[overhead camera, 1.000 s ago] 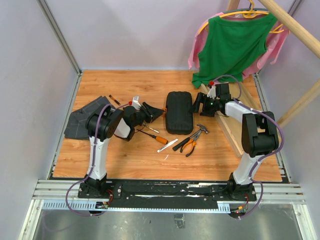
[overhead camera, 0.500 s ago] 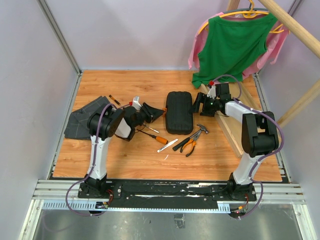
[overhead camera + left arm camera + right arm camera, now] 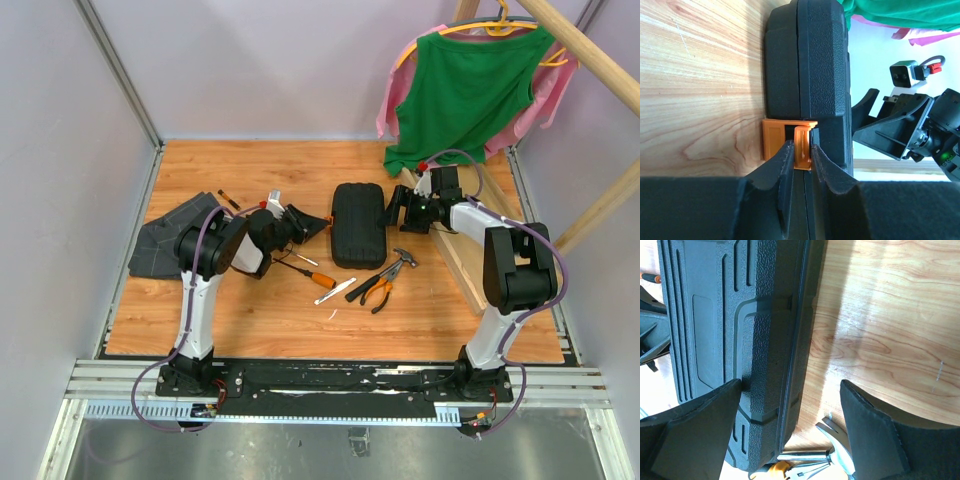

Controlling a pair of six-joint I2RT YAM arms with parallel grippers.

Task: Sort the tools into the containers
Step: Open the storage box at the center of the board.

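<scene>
The black tool case (image 3: 358, 224) lies closed in the middle of the table. My left gripper (image 3: 320, 225) is at its left edge, and in the left wrist view (image 3: 801, 150) it is shut on the raised tab of the orange latch (image 3: 774, 142). My right gripper (image 3: 396, 212) is open at the case's right edge. In the right wrist view (image 3: 790, 395) one finger is over the case lid (image 3: 740, 315) and the other over bare table. The hammer (image 3: 402, 261), the pliers (image 3: 376, 291) and an orange-handled screwdriver (image 3: 314, 278) lie in front of the case.
A grey folded cloth (image 3: 160, 243) lies at the left, with a small screwdriver (image 3: 229, 199) behind it. A pale thin tool (image 3: 334, 291) lies near the pliers. A long wooden tray (image 3: 458, 262) lies at the right. Clothes (image 3: 465, 85) hang at the back right.
</scene>
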